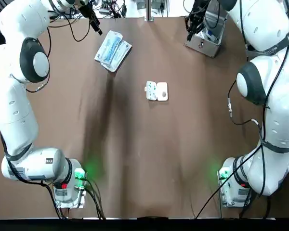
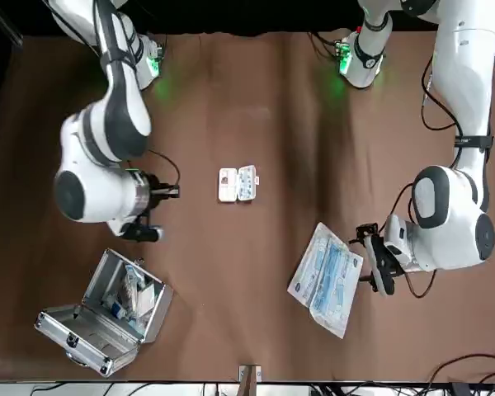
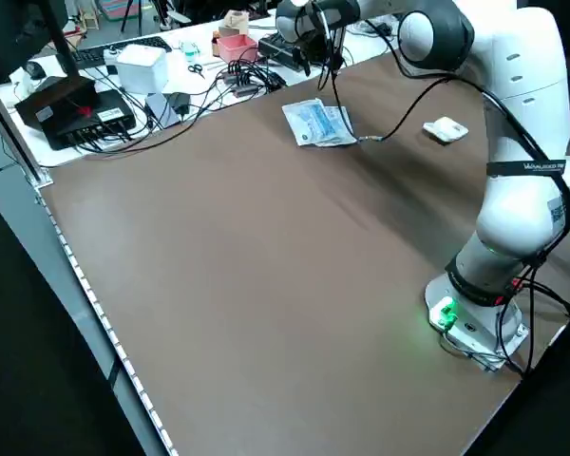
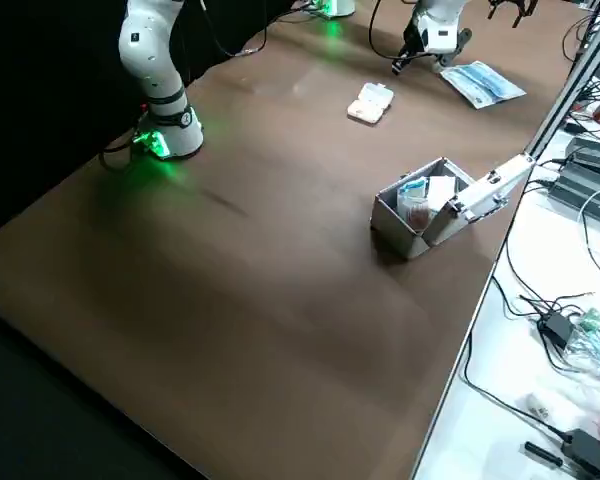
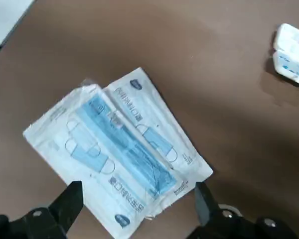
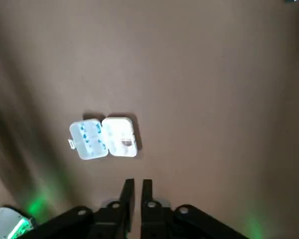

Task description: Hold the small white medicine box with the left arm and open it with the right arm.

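Observation:
The small white medicine box point(image 1: 156, 91) lies flat in the middle of the brown table with its lid folded open, two halves side by side point(image 2: 237, 183) point(image 6: 103, 138). No gripper touches it. My left gripper point(image 1: 97, 29) hangs open at the far left of the table, above a pack of blue face masks point(image 5: 119, 149); its fingers point(image 5: 72, 199) are spread wide with nothing between them. My right gripper point(image 6: 137, 185) is shut on nothing, raised at the far right of the table point(image 1: 189, 36), well away from the box.
The pack of face masks point(image 1: 113, 50) lies far left of the box. An open metal case point(image 1: 207, 38) point(image 4: 430, 210) with supplies stands at the far right. Cables and equipment sit beyond the table's far edge point(image 3: 123, 104).

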`<action>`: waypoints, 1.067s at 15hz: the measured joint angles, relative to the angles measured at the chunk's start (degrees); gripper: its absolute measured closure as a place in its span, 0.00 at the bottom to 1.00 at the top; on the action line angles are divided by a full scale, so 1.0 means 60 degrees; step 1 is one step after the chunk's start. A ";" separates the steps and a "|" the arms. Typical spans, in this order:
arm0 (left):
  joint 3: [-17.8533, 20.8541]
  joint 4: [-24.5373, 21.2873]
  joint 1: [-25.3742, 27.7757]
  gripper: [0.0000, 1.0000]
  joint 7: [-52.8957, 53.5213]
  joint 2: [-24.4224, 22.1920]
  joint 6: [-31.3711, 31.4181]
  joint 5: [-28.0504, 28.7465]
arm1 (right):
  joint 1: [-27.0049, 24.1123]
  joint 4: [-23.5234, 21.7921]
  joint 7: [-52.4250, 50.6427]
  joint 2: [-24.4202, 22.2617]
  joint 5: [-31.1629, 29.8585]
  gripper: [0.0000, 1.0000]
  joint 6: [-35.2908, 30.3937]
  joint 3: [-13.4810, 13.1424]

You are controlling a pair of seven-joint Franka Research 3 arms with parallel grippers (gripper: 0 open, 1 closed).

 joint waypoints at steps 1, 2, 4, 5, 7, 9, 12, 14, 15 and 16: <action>0.0000 -0.0001 -0.0005 0.00 -0.0484 -0.0018 -0.0003 0.0160 | -0.0001 0.0154 -0.0014 0.0000 -0.0049 0.83 -0.0113 -0.0208; 0.0000 -0.0001 -0.0015 0.00 -0.1010 -0.0048 -0.0006 0.0321 | -0.0002 0.0266 -0.0109 0.0000 -0.0084 0.74 -0.0240 -0.0405; -0.0001 -0.0001 -0.0036 0.00 -0.2296 -0.0152 -0.0069 0.0682 | -0.0002 0.0456 -0.0459 -0.0007 -0.0117 0.56 -0.0479 -0.0766; -0.0001 -0.0001 -0.0039 0.00 -0.2998 -0.0218 -0.0176 0.0818 | -0.0003 0.0534 -0.0568 -0.0042 -0.0225 0.47 -0.0569 -0.0881; -0.0001 -0.0004 -0.0040 0.00 -0.4381 -0.0349 -0.0366 0.0965 | -0.0002 0.0627 -0.0651 -0.0228 -0.0619 0.25 -0.0627 -0.0952; -0.0001 -0.0006 -0.0041 0.00 -0.5458 -0.0467 -0.0548 0.1249 | 0.0001 0.0677 -0.0668 -0.0504 -0.1043 0.07 -0.0646 -0.0958; 0.0004 -0.0010 -0.0044 0.00 -0.6154 -0.0557 -0.1022 0.2109 | -0.0043 0.0720 -0.0902 -0.1032 -0.1413 0.02 -0.0655 -0.1053; 0.0015 -0.0010 -0.0042 0.00 -0.6261 -0.0597 -0.1306 0.2700 | -0.0143 0.0731 -0.1158 -0.1445 -0.2049 0.02 -0.0690 -0.1169; 0.0021 -0.0011 -0.0037 0.00 -0.6291 -0.0633 -0.1419 0.3079 | -0.0200 0.0731 -0.1438 -0.1655 -0.2462 0.02 -0.0709 -0.1205; 0.0029 -0.0009 -0.0024 0.00 -0.6316 -0.0686 -0.1506 0.3371 | -0.0259 0.0730 -0.1721 -0.1844 -0.2726 0.02 -0.0732 -0.1238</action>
